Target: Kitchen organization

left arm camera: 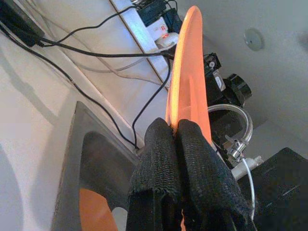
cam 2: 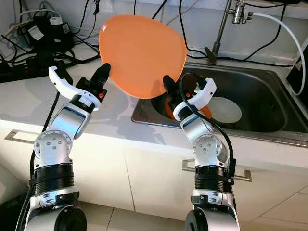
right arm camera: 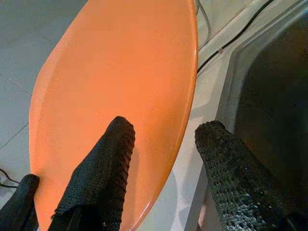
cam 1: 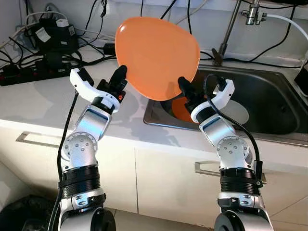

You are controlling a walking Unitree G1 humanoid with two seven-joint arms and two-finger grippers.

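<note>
**A:** Above the sink's near-left corner, the orange plate (cam 1: pixel 157 57) is held up almost on edge, tilted, with both grippers at its lower rim. What does the step need?

**B:** It looks like a hand-over or a two-handed carry. I'd keep the plate steady, let one gripper have a sure grip before the other lets go, and avoid twisting the rim between them. A smooth plate held by its edge can pivot or slip.

**A:** And the left gripper (left arm camera: pixel 176 144)?

**B:** Its two black fingers are pressed together on the plate's rim; the wrist view shows the thin orange edge running up from between the pads. That one is clamped on the plate.

**A:** The right gripper (right arm camera: pixel 166 159)?

**B:** Its fingers stand apart. One finger (right arm camera: pixel 103 168) lies against the plate's face, the other (right arm camera: pixel 231 168) sits clear of the rim on the sink side. So it straddles the edge but is not closed on it.

**A:** What lies around them?

**B:** Below, in the steel sink (cam 1: pixel 269 103), there is another orange dish (cam 1: pixel 182 109) partly behind the right wrist, and a white plate (cam 2: pixel 226 109) on the basin floor. The tap (cam 1: pixel 252 13) stands behind. To the left, the white counter (cam 1: pixel 43 101) carries a tangle of black power strips and cables (cam 1: pixel 45 45) by the wall.
</note>
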